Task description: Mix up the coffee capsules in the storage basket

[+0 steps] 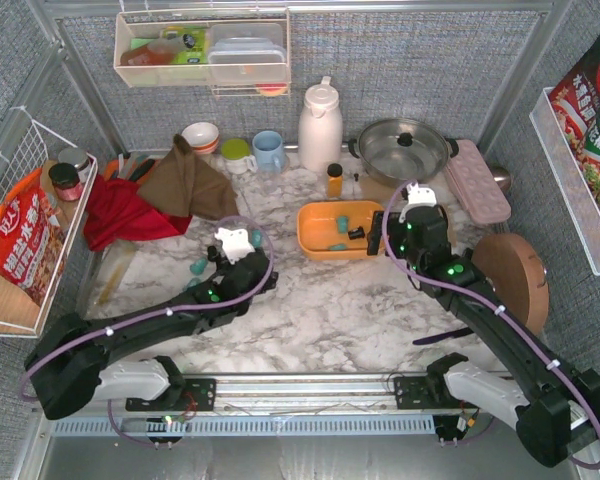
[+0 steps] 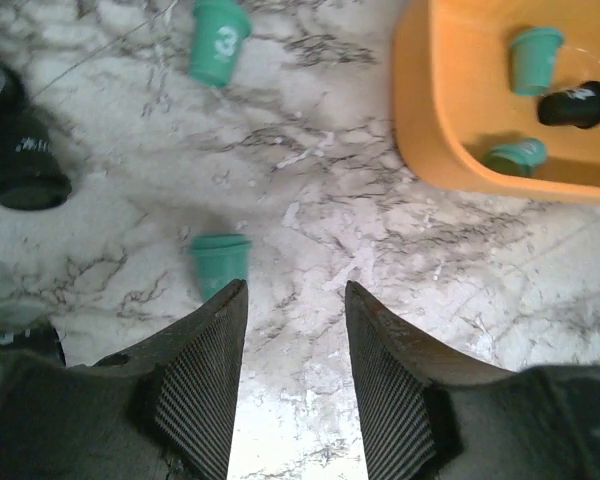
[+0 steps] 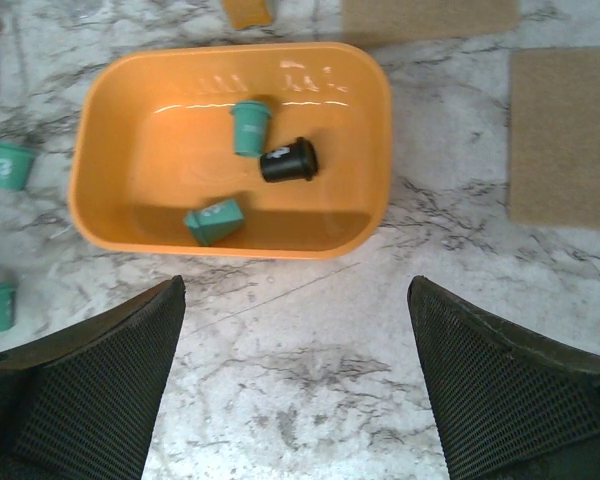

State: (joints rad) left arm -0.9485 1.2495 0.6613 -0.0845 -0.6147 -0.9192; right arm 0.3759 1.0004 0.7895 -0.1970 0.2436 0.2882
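Inside the orange basket (image 3: 100, 215), toward its middle, lie three capsules (image 3: 250, 127): two teal and one black, the black one tipped on its side. Left of the basket, on the marble surface (image 3: 310, 370), more capsules lie scattered, teal and black, and one teal capsule (image 2: 220, 262) sits just ahead of the left pincer (image 2: 292, 290), which is parted moderately and holds nothing. Near the basket's right end hovers the right pincer (image 3: 295, 290), its fingers spread wide apart and empty.
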